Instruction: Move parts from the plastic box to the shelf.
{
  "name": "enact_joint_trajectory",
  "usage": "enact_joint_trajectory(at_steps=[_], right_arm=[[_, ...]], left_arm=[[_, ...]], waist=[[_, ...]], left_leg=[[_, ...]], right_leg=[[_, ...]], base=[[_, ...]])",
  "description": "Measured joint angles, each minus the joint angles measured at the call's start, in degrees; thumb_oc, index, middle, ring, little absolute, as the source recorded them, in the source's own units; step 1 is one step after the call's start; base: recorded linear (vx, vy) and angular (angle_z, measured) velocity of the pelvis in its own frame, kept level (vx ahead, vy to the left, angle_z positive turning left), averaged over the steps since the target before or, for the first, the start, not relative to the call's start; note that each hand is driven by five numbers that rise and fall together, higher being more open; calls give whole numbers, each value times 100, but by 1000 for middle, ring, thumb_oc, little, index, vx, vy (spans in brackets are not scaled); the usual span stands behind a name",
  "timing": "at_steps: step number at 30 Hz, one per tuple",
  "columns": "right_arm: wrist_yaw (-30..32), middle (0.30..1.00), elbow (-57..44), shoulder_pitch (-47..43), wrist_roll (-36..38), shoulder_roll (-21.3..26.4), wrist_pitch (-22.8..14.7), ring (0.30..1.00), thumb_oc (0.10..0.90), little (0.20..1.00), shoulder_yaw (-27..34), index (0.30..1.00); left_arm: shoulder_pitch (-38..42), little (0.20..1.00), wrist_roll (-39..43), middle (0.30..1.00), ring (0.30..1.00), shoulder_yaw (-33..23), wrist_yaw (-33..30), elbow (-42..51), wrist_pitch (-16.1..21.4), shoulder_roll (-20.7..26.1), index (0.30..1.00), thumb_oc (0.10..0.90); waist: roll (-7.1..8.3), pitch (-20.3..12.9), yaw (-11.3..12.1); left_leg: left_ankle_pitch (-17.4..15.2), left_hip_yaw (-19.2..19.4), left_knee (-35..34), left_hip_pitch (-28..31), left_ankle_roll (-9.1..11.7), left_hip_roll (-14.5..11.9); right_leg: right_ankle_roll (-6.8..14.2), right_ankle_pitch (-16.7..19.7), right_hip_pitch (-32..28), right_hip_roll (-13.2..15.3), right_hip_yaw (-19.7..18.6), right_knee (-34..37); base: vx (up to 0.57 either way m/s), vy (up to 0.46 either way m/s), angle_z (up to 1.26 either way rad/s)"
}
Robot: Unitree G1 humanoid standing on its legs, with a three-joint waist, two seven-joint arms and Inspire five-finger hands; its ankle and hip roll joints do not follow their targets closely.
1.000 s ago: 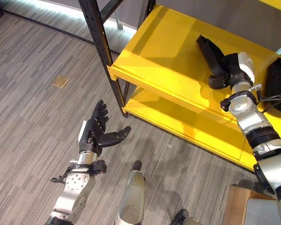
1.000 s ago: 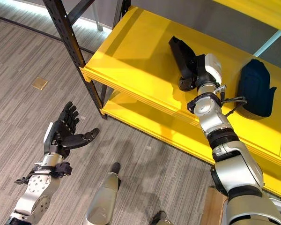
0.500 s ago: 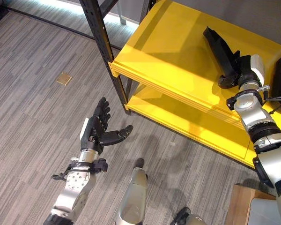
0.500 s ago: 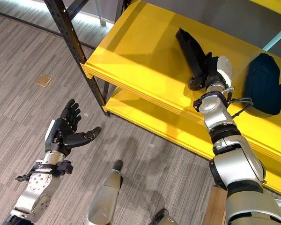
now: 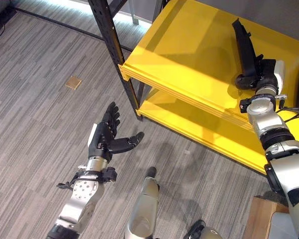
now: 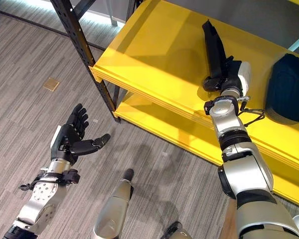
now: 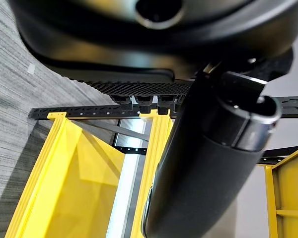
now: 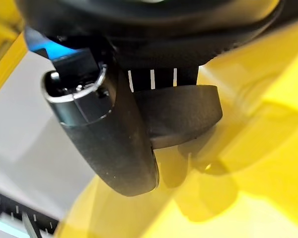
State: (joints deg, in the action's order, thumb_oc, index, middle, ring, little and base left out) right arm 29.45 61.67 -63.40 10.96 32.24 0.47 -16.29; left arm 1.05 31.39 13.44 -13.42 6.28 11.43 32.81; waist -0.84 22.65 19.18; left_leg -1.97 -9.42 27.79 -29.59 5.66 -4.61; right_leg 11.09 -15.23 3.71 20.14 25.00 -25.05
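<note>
My right hand [image 6: 228, 78] is clamped round the long black part [image 6: 214, 46], which stands tilted over the yellow shelf [image 6: 154, 55]. Left hand [image 5: 103, 139] hangs relaxed above the floor.

**Lighting and picture quality**

Bright, even light. White glare strip on the floor [image 5: 45, 69] behind the shelf [image 5: 189, 55] post. Soft shadows on the shelf's yellow board and on the floor below it. Wrist views blurred at close range.
</note>
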Motion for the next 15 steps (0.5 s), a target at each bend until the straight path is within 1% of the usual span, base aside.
enact_joint_trajectory(at_steps=[1,7,15], right_arm=[[94,300,0,-16,119,-71,-30,300,400,300,136,300],[368,300,0,-46,512,-250,-139,300,400,300,409,300],[493,300,0,-47,514,-303,-141,300,400,300,478,300]], left_arm=[[27,1000,0,1000,1000,19,-5,0,0,0,1000,900],[120,1000,3,1000,1000,49,-100,-1,0,0,1000,900],[212,1000,3,1000,1000,69,-145,-1,0,4,1000,900]], waist=[[-3,-1,-2],[-8,-2,6],[-9,-2,38]], left_leg=[[0,-9,4,-23,0,5],[0,-31,4,-34,0,18],[1,-46,8,-34,1,36]], right_leg=[[0,0,11,0,15,1],[-6,-6,-5,1,56,10],[-7,-9,-18,9,66,10]], base=[[-7,5,5],[-1,1,2],[0,0,0]])
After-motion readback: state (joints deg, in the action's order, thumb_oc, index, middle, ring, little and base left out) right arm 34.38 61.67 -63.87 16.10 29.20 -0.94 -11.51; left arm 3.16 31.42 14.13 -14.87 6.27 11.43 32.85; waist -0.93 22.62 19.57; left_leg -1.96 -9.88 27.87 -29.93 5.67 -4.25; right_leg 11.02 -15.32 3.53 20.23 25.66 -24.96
